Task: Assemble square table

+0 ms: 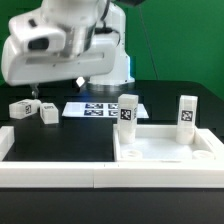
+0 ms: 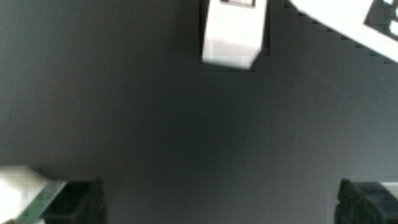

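The square table top (image 1: 165,150), a white tray with a raised rim, lies at the front of the exterior view's right. Two white tagged legs stand upright on it, one at its back left corner (image 1: 128,112) and one further right (image 1: 187,113). Two more legs (image 1: 22,108) (image 1: 48,113) lie loose on the black table at the left. The arm (image 1: 50,45) hangs over them. In the wrist view my gripper (image 2: 217,205) is open over bare black table, its dark fingers (image 2: 63,205) far apart. One white leg (image 2: 233,35) lies ahead of the fingers, untouched.
The marker board (image 1: 95,108) lies flat behind the table top. Long white border rails run along the front (image 1: 50,175) and the left side (image 1: 5,135). A white edge (image 2: 356,20) shows in a corner of the wrist view.
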